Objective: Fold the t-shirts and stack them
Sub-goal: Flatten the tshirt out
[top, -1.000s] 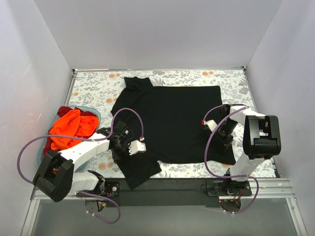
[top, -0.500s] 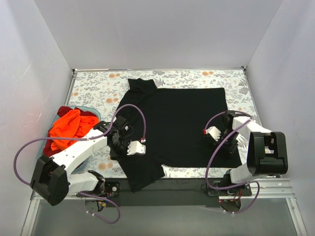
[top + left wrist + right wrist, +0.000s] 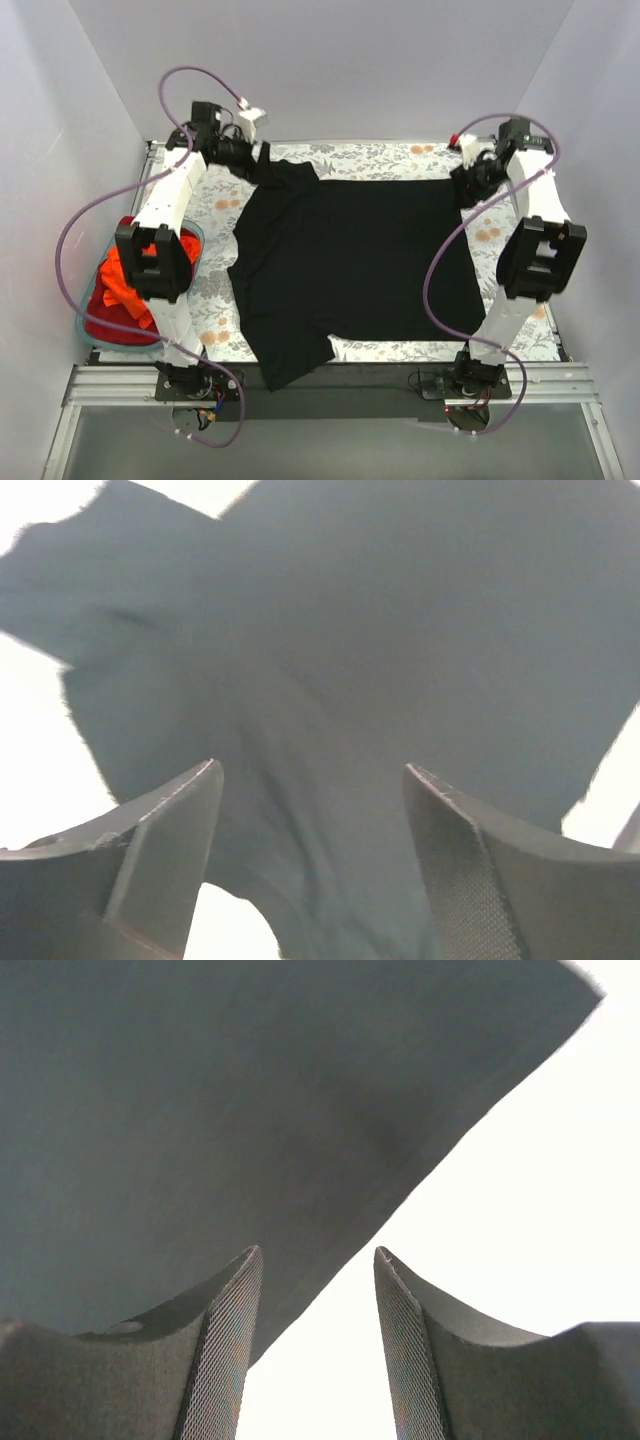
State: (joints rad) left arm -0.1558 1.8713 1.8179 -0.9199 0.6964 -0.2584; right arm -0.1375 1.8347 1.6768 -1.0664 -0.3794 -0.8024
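The large black t-shirt (image 3: 350, 255) lies spread flat on the floral tablecloth (image 3: 400, 157), with one sleeve at the far left and one at the near left. My left gripper (image 3: 258, 163) is open over the far left sleeve. In the left wrist view black cloth (image 3: 330, 650) fills the space below the open gripper (image 3: 310, 770). My right gripper (image 3: 463, 185) is open at the shirt's far right corner. In the right wrist view the shirt's edge (image 3: 200, 1140) runs between the fingers of the open gripper (image 3: 315, 1252). The orange-red t-shirts (image 3: 125, 285) lie bunched in the basket.
A teal basket (image 3: 95, 338) stands at the left edge of the table, partly hidden by the left arm. White walls close in the left, far and right sides. Purple cables loop off both arms. A metal rail runs along the near edge.
Both arms have swung from the shirt's middle sides out to its far corners. The black shirt now lies flatter and slightly shifted.
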